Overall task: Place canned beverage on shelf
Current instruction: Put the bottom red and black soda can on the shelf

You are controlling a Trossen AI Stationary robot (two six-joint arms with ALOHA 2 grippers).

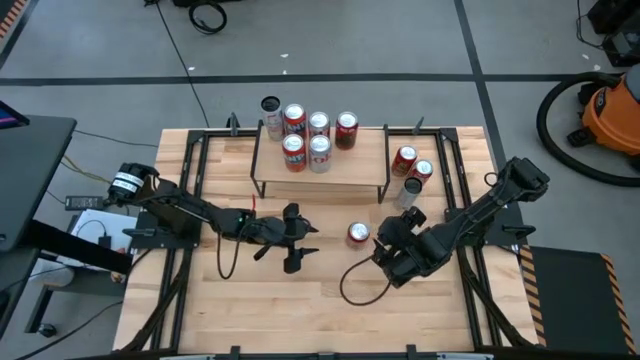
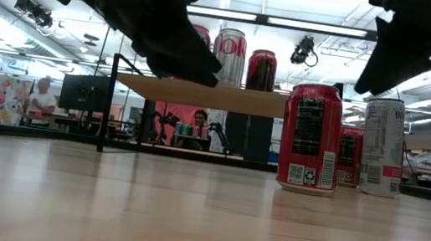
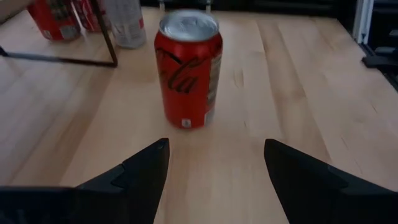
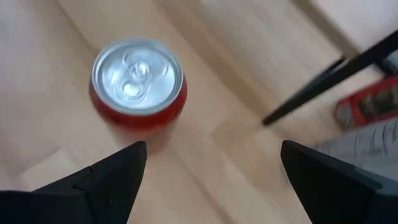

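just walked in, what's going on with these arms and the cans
Two robot arms are stocking cans onto a small shelf. Six cans already stand on it, and three more wait on the table beside it. One red can stands alone on the table between the arms. The right end effector hangs open right by that can, not touching it. The left end effector is open too, pointing at the can from farther off, holding nothing.

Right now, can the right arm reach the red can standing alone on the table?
Probably yes: the right gripper is open beside the red can, with only bare table between them.
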